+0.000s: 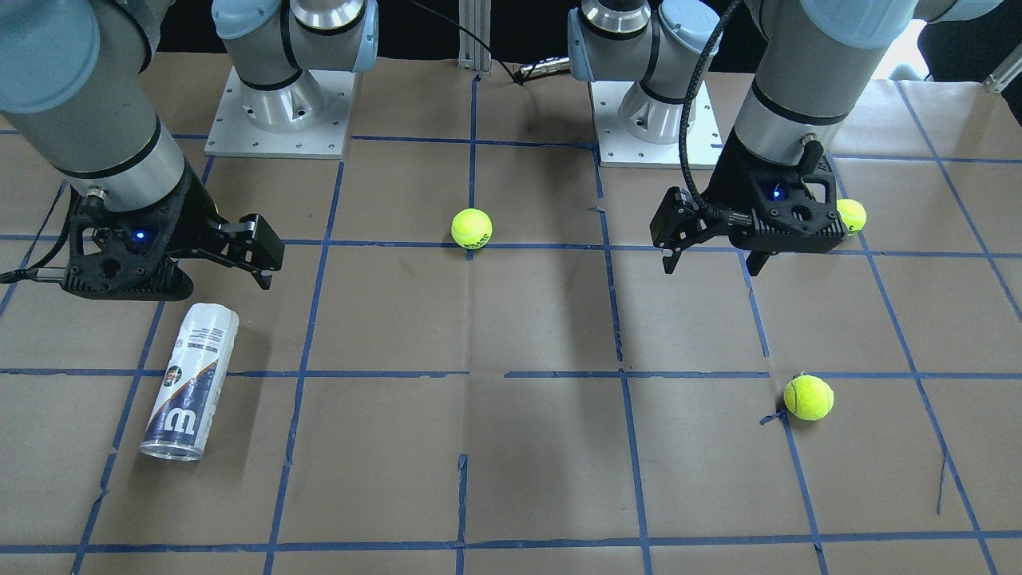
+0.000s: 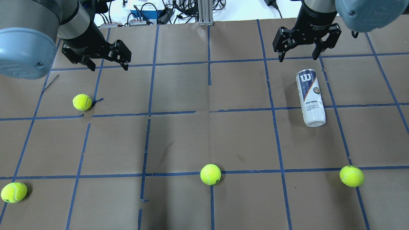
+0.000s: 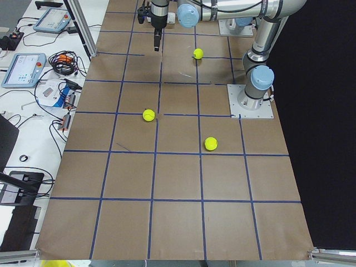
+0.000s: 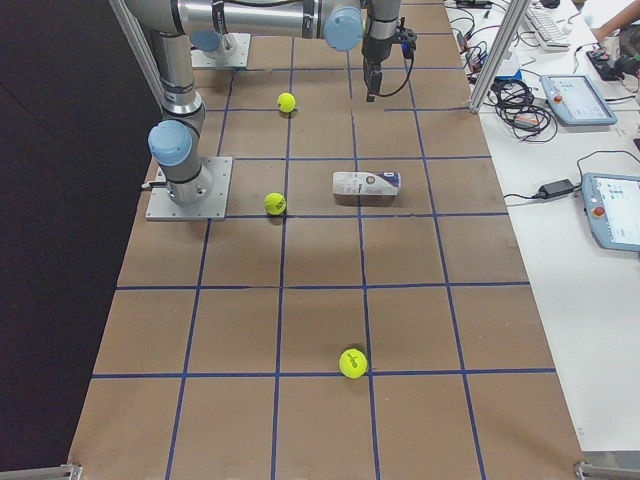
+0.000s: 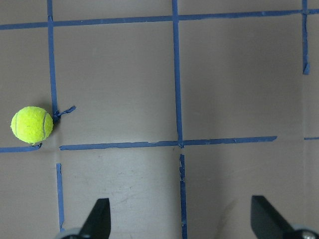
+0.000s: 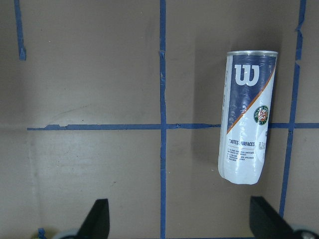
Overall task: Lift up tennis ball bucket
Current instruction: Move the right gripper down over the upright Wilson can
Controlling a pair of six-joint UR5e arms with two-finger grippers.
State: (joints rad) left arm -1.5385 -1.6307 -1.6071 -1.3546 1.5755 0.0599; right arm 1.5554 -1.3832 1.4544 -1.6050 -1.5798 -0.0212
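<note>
The tennis ball bucket (image 2: 310,97) lies on its side on the brown table, with a white and navy label, a big white "W" and a silver rim. It also shows in the front view (image 1: 192,383), the right-side view (image 4: 366,186) and the right wrist view (image 6: 246,117). My right gripper (image 2: 298,59) is open and empty, raised above the table and apart from the bucket. In its wrist view (image 6: 179,221) the bucket lies ahead and right of the fingers. My left gripper (image 2: 109,67) is open and empty, far from the bucket.
Several yellow-green tennis balls lie on the table: one (image 2: 82,102) below the left gripper, also in the left wrist view (image 5: 32,124), one mid-front (image 2: 210,174), one front right (image 2: 351,176), one front left (image 2: 13,192). Blue tape lines grid the table.
</note>
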